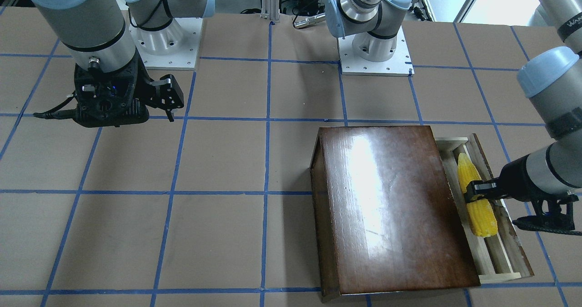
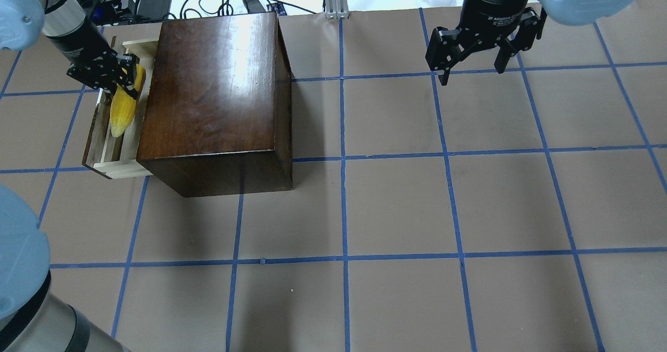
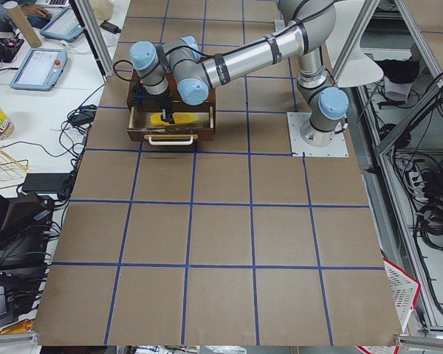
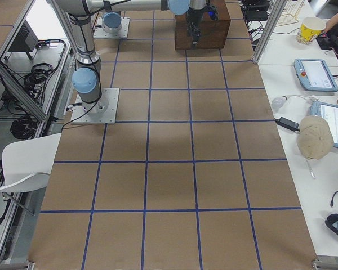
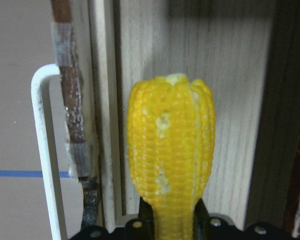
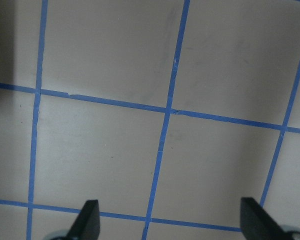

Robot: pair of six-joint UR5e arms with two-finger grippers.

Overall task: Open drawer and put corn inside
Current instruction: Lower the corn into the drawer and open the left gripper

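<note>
The drawer [image 1: 500, 257] is pulled out of the glossy dark-brown box [image 1: 391, 207], its pale wood tray showing. The yellow corn [image 1: 476, 209] lies lengthwise over the tray, tapered tip toward the robot. My left gripper [image 1: 478, 191] is shut on the corn near its middle. In the left wrist view the corn [image 5: 171, 160] sticks out from between the fingers over the tray floor [image 5: 230, 100]. I cannot tell if it rests on the floor. In the overhead view the corn [image 2: 122, 113] is in the drawer [image 2: 112, 159]. My right gripper [image 2: 471, 66] is open and empty, far from the box.
The drawer's white handle [image 5: 42, 150] stands on its dark front panel, beside the corn. The box [image 2: 213, 96] fills the far left of the brown table with blue tape lines [image 2: 344, 211]. The right wrist view shows only table [image 6: 165, 125] under the open fingers.
</note>
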